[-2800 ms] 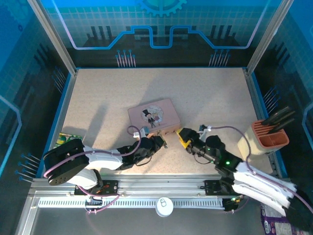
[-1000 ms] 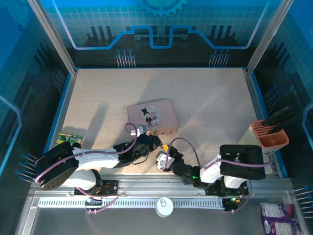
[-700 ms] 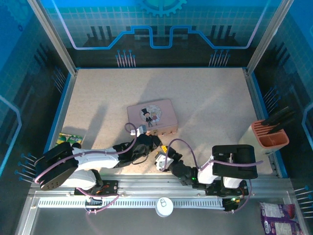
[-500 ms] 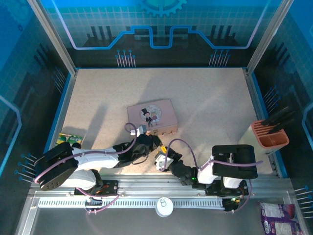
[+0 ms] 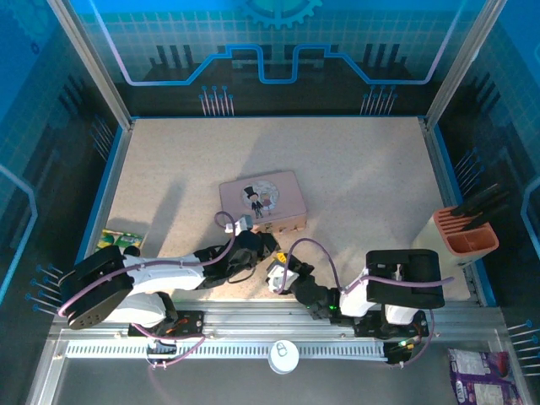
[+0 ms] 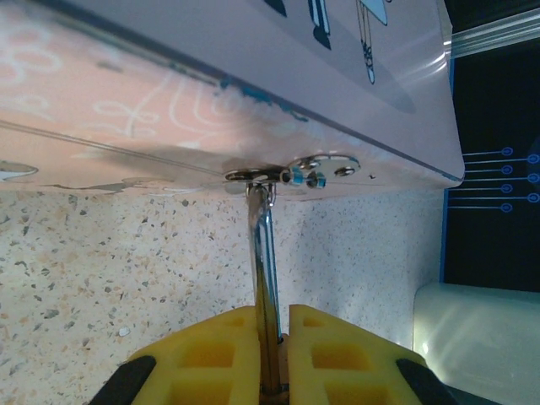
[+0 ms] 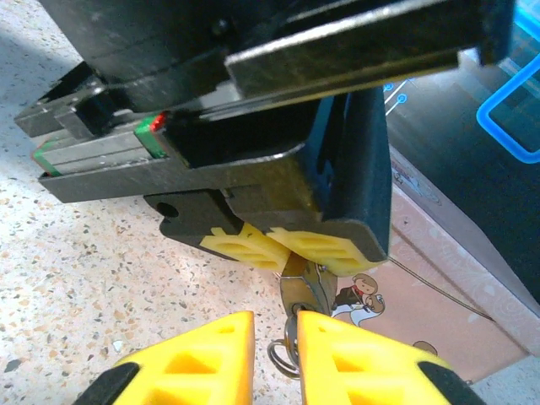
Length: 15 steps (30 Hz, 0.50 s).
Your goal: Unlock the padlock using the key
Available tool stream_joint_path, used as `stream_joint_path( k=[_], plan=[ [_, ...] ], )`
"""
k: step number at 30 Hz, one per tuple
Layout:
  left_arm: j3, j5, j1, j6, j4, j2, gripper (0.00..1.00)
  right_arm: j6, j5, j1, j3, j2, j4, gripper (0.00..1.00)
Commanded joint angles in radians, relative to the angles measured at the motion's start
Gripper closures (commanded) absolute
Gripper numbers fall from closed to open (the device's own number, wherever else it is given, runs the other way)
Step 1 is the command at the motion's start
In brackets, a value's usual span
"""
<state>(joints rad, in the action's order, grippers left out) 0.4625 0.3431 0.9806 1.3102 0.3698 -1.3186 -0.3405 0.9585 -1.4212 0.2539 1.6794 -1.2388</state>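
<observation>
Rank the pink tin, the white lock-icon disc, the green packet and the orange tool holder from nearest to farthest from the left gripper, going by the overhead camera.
From the left gripper:
1. pink tin, just beyond it, mid-table.
2. white disc, at the near edge.
3. green packet, at the left edge.
4. orange holder, at the right edge.

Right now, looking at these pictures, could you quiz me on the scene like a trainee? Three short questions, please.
1. True or false: the left claw is wide open.
2. The two claws meet by which part of the pink tin? A, the side nearest the arms' bases; B, the far side; C, on top of the lid.
3. What colour are the fingers of the right claw?
Key: 1 false, it is shut on the padlock hanging at the tin's latch; 2 A; 3 yellow.
</observation>
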Motion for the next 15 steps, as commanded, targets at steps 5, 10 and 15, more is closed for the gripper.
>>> stream_joint_path(
  k=[5,10,15],
  plan=[
    [0.016,0.006,0.004,-0.015,0.075,0.047,0.98,0.036,0.034,0.012,0.012,0.0,-0.026,0.81],
    [0.024,0.004,0.008,-0.022,0.07,0.045,0.98,0.054,0.031,0.021,0.02,-0.01,0.02,0.83],
    [0.036,0.009,0.018,-0.031,0.064,0.045,0.98,0.078,0.057,0.036,0.03,-0.002,0.045,0.84]
  ],
)
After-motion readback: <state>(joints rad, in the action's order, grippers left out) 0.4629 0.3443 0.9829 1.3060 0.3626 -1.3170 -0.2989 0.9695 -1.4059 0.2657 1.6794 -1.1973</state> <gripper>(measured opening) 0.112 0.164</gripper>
